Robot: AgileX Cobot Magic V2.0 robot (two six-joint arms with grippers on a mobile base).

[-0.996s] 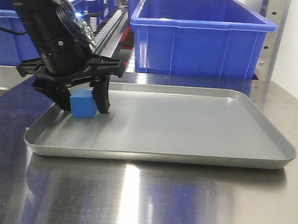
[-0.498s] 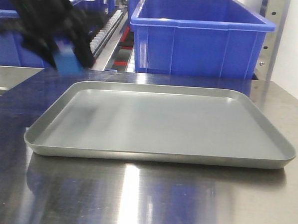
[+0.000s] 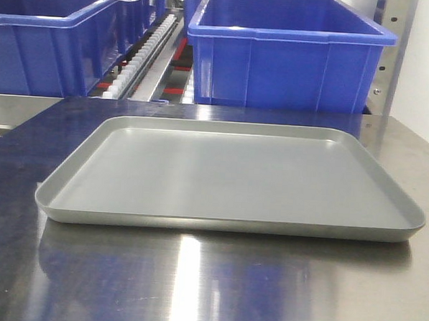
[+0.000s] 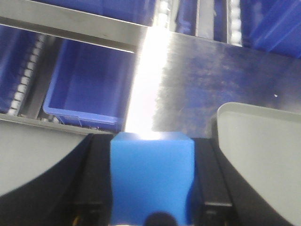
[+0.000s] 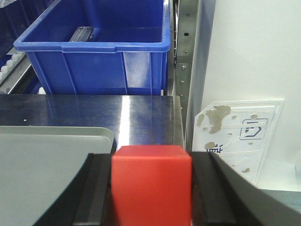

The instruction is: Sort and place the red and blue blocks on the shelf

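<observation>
Grey tray (image 3: pixel 225 226) on steel tabletop (image 3: pixel 215 293), shelf (image 3: pixel 160 75) behind holding blue bin (image 3: pixel 288 60) at right, second bin (image 3: pixel 47 55) at left

The left end effector (image 4: pixel 151 190) has lifted the blue block (image 4: pixel 151 172) clear of the tray (image 3: pixel 229 226).

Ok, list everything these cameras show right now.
Blue block: one, bright blue, held in the left gripper.
Red block: one, red, held in the right gripper.
Tray: one, grey, on the tabletop.
Bins: at least two, blue, on the shelf behind the tray.
Roller track: one, white, between the bins.
Tabletop: one, shiny steel.
Left gripper: black, shut on the blue block.
Right gripper: black, shut on the red block.
</observation>
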